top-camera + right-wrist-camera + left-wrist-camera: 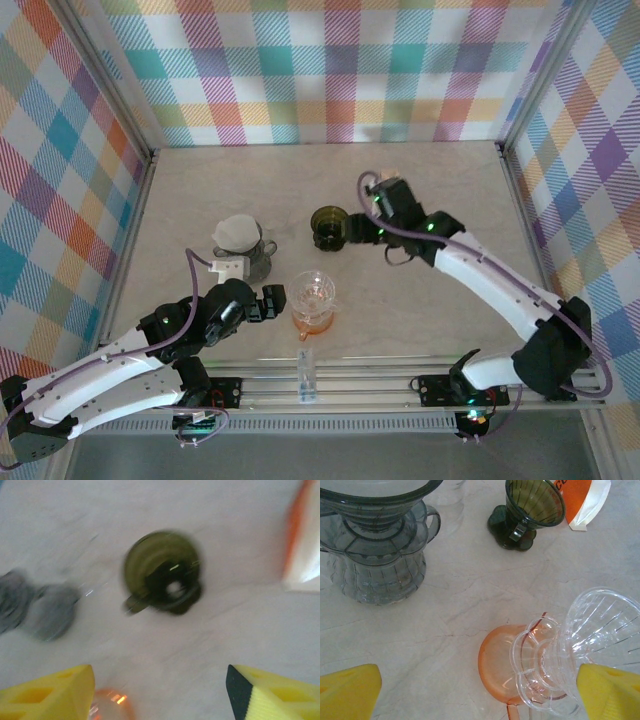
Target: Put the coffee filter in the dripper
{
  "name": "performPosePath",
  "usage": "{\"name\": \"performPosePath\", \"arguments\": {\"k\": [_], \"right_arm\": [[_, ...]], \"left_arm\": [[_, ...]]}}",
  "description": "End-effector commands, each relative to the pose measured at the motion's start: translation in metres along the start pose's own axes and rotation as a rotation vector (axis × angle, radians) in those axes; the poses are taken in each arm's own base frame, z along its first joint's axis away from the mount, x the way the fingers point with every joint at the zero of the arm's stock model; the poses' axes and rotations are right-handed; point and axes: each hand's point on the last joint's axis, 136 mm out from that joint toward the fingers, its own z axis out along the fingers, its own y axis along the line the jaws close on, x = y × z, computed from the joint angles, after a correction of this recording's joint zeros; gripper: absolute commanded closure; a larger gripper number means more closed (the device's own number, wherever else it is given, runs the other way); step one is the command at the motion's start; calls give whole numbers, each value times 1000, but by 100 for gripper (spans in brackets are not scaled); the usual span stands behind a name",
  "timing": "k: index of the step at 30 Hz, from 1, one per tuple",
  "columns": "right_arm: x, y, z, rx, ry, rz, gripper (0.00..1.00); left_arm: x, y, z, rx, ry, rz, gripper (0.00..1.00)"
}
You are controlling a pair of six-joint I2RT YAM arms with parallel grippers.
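Two claws apart, both empty. Left gripper (268, 303) sat just beside clear dripper (314, 293) on orange base (312, 322). Farther back, filter (238, 232) lay in gray dripper (255, 262); right gripper (352, 229) near green dripper (326, 224).

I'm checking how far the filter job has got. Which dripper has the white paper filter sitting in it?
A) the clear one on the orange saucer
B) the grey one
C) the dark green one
B: in the top view the white filter sits in the mouth of the grey dripper, while the dark green dripper and the clear dripper hold nothing.
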Motion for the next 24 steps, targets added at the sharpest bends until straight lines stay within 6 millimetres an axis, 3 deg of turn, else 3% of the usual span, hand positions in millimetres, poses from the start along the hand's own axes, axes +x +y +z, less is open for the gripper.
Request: {"name": "performPosePath", "arguments": {"k": [1, 6, 12, 24], "right_arm": [[-22, -30, 25, 40, -4, 24, 36], [-48, -68, 63, 122, 27, 65, 47], [-61, -92, 103, 203, 61, 74, 54], [-65, -117, 138, 325, 95, 31, 62]], "left_arm": [[-5, 1, -2, -11, -27, 34, 0], [-4, 2, -2, -9, -24, 42, 0], [-4, 5, -1, -25, -30, 47, 0], [0, 9, 4, -42, -36, 47, 0]]}}
